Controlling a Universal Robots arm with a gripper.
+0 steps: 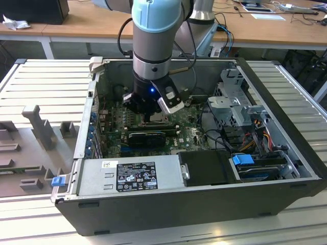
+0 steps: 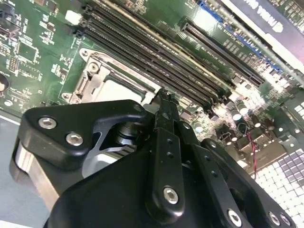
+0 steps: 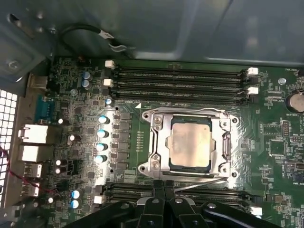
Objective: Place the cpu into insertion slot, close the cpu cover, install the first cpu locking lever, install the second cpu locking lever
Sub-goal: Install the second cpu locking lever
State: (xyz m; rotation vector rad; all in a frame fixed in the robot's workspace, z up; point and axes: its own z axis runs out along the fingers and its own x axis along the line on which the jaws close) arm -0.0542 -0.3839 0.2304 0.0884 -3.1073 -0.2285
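Note:
In the first wrist view the cpu (image 3: 191,142) lies in the insertion slot (image 3: 148,167), its pale face showing through the cut-out of the silvery cpu cover (image 3: 159,142), which lies flat over it. A thin silvery locking lever (image 3: 202,184) runs slanted along one edge of the socket. My gripper (image 3: 164,183) is shut, fingertips together at that edge, right by the lever's end, with nothing seen between them. The second wrist view has the shut gripper (image 2: 164,97) over the cpu (image 2: 116,89) and cover (image 2: 93,66). In the exterior view the gripper (image 1: 152,117) is low inside the computer case.
Long black memory slots (image 3: 180,85) flank the socket on two sides. A black card (image 1: 153,137) stands close in front of the gripper. The case walls (image 1: 89,122), a power supply (image 1: 127,176), drive cages (image 1: 235,102) and cables (image 1: 255,140) hem in the arm.

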